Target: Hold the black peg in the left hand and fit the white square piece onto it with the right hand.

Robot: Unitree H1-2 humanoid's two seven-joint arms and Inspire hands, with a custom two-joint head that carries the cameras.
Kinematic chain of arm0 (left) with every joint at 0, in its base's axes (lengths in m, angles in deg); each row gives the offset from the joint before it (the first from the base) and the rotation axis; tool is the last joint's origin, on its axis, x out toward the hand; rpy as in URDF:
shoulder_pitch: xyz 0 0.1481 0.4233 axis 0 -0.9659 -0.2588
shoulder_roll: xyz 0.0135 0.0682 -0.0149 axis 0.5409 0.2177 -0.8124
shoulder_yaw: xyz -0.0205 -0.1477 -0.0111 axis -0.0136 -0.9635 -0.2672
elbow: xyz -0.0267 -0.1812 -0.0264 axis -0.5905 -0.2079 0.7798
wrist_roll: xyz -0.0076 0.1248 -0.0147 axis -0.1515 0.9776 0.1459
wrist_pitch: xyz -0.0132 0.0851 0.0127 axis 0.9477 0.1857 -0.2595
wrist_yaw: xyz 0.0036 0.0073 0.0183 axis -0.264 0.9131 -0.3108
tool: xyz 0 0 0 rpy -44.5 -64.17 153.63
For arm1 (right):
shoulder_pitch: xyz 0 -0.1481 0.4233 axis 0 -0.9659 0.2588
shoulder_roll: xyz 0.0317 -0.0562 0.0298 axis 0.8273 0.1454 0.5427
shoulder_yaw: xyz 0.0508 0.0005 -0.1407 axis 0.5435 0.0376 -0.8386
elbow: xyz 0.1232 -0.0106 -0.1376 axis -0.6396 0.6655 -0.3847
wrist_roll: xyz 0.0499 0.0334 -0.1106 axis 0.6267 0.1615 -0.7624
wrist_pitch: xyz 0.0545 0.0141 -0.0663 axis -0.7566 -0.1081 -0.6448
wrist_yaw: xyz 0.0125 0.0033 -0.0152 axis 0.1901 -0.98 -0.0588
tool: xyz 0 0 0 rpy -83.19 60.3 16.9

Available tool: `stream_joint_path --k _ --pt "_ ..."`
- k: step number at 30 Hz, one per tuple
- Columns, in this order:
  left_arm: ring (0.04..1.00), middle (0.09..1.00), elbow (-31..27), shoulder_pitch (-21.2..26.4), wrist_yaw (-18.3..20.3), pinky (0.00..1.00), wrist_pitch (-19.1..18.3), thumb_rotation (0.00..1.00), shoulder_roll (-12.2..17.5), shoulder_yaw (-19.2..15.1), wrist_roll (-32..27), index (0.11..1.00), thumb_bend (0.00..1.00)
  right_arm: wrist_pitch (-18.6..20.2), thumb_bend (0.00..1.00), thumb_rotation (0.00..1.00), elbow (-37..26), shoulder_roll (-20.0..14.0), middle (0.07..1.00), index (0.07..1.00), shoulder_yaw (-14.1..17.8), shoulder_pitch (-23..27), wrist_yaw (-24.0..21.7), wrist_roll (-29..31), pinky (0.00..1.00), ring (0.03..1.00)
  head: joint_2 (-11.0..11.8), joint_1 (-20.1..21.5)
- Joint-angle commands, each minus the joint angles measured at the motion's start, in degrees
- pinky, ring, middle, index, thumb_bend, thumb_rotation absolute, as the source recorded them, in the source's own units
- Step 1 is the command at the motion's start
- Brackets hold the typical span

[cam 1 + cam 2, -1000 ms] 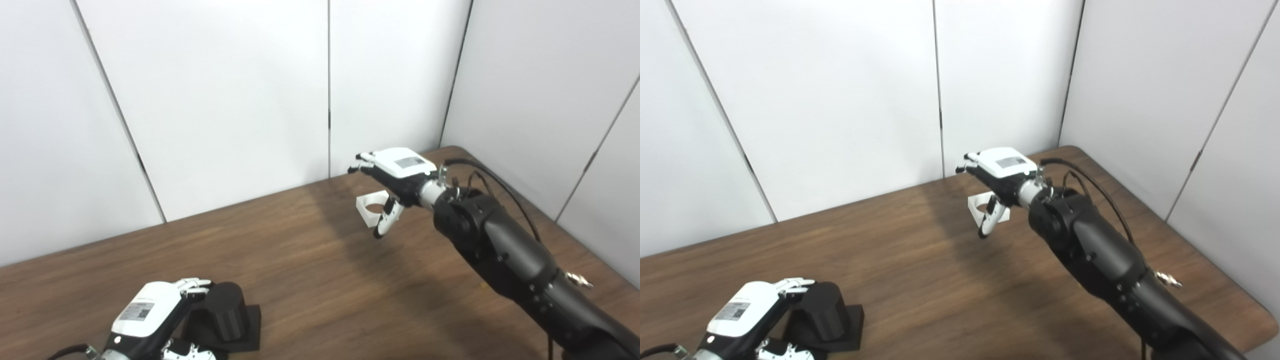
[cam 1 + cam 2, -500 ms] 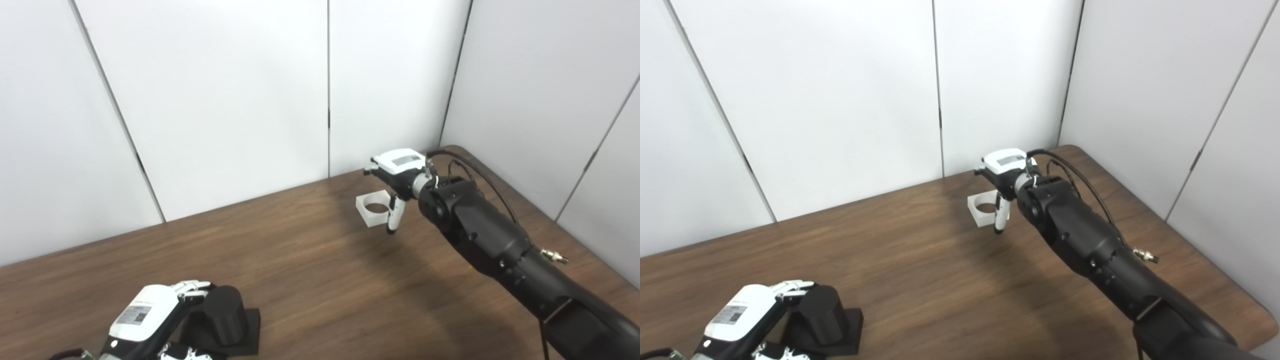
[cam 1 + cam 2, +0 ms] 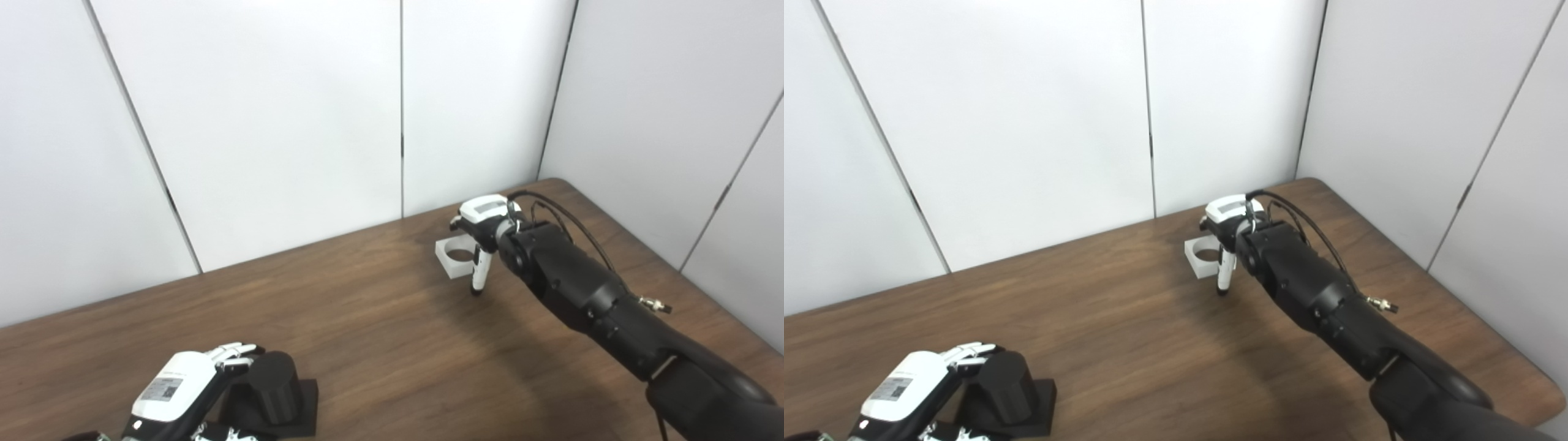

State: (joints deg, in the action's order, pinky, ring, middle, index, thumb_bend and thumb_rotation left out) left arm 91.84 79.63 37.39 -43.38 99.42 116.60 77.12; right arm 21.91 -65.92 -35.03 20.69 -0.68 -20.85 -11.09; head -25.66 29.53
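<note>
In the lower left of the frame my left hand [image 3: 174, 392] is beside the black peg [image 3: 274, 388]. The peg is a short upright cylinder on a flat black square base, and it stands on the brown tabletop [image 3: 380, 343]. My white fingers [image 3: 231, 354] curl over the top left edge of the peg and touch it. My thumb is low at the bottom edge of the picture, in front of the base, so I cannot tell if the hand really clamps the peg or only rests against it. The base lies flat on the wood.

In the upper right part of the frame my right hand [image 3: 1226, 236] is at the white square piece [image 3: 1203, 256]. The piece lies on the tabletop near the far edge, close to the white wall panels [image 3: 275, 122], and the round hole in its middle is open to the view. My palm is above the right side of the piece, and one white finger points down along its right edge to the wood. The other fingers are behind the hand, so I cannot tell if they close on the piece. The piece is well apart from the peg, across the tabletop.
</note>
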Motion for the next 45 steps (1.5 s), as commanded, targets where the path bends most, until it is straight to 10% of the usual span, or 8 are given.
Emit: stream_joint_path --k 1,23,30,45 --pt "0.861 0.851 2.23 -2.95 4.28 0.77 0.05 0.06 2.50 1.71 2.57 0.489 0.52 -0.82 0.94 0.23 0.18 -0.60 0.977 0.868 0.51 3.32 2.91 0.19 0.92 0.986 -0.05 -0.04" --pt "0.845 0.834 0.02 -3.86 4.67 0.75 -1.21 0.06 2.35 1.18 2.35 0.489 0.52 -1.55 0.79 0.24 11.55 -0.18 0.913 0.689 -2.93 5.73 8.91 1.79 0.93 0.936 -0.58 -1.43" --pt "0.835 0.824 -1.26 -4.29 4.27 0.73 -1.23 0.06 2.45 0.88 2.91 0.488 0.52 -1.14 0.53 0.15 10.53 -0.76 0.857 0.502 -1.63 4.91 8.75 4.79 0.96 0.910 -1.44 -1.72" --pt "0.826 0.815 -2.02 -4.17 5.08 0.73 -1.51 0.06 2.45 0.62 2.57 0.488 0.52 -2.03 0.52 0.14 6.71 -2.69 0.807 0.486 0.01 4.25 8.40 9.53 0.94 0.889 -2.24 -1.99"
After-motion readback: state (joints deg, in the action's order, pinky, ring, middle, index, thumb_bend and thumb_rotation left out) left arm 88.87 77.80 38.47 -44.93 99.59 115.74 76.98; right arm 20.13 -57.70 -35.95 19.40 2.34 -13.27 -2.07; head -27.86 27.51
